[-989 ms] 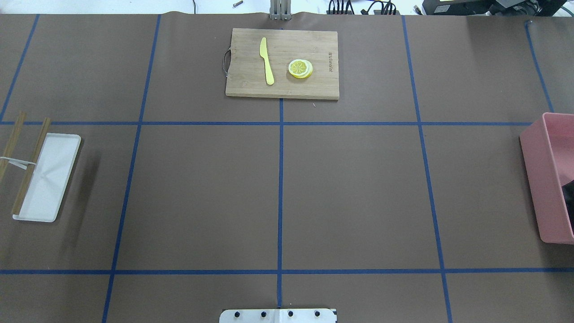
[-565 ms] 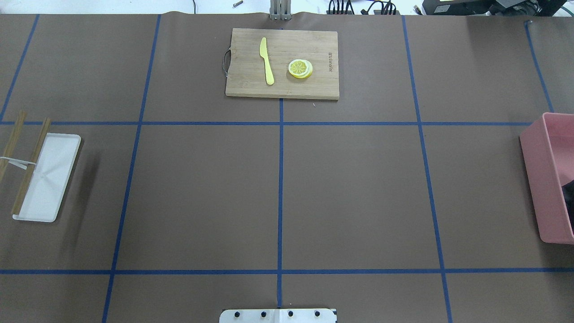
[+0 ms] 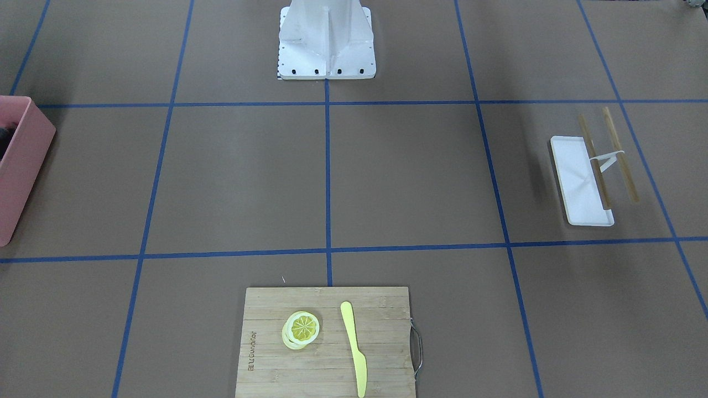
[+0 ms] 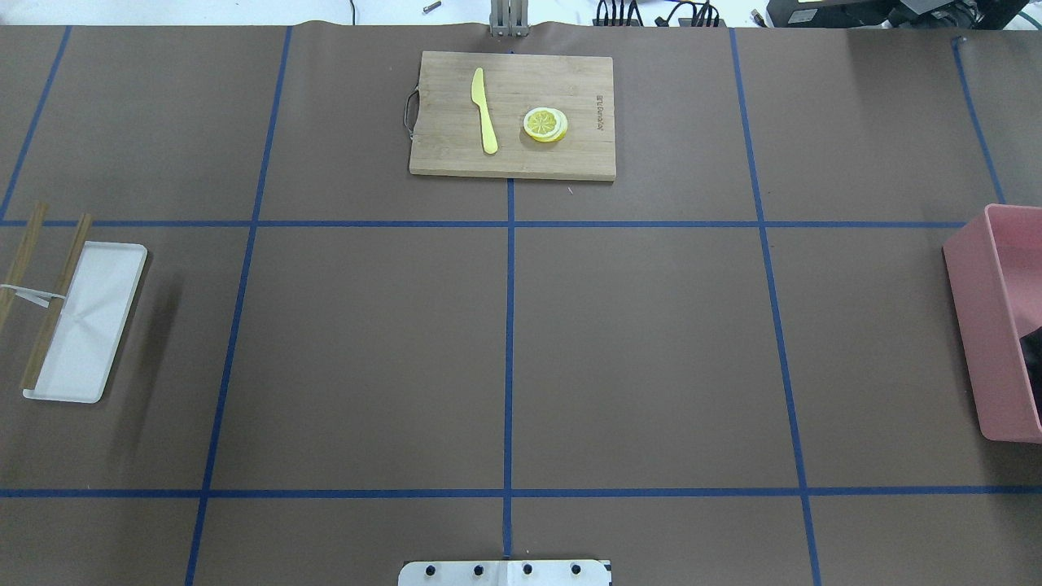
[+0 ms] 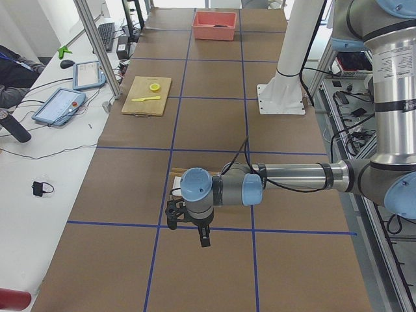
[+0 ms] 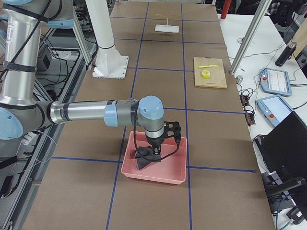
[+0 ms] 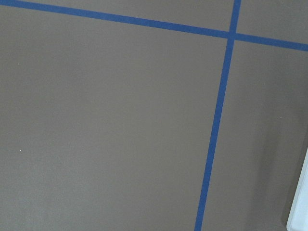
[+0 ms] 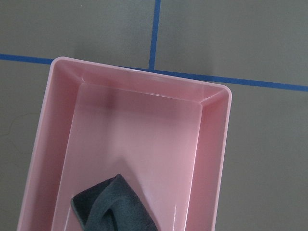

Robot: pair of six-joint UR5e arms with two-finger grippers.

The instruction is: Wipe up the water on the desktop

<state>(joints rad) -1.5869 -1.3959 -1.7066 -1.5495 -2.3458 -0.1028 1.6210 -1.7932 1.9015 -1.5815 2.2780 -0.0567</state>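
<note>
Here, the brown bench is spreading under everything in every view, its flat matte top divided into large rectangles by thin blue tape lines.

At the robot's right end of the bench a pink bin is sitting, and a dark grey cloth is lying bunched inside it, near one end. The right gripper is hanging over the bin, well above the cloth. It is showing only in the side view, so it is not possible to tell whether it is apart or together.

At the robot's left end a white tray is lying flat, with two wooden sticks held up above it on a white stem. The left gripper is hovering high over the bench next to the tray, pointing down. Its state cannot be told either, as only the side view is catching it.

On the far side of the bench from the robot's white base a bamboo cutting board is sitting, carrying a yellow knife and, just beside it, a small stack of lemon slices.
</note>
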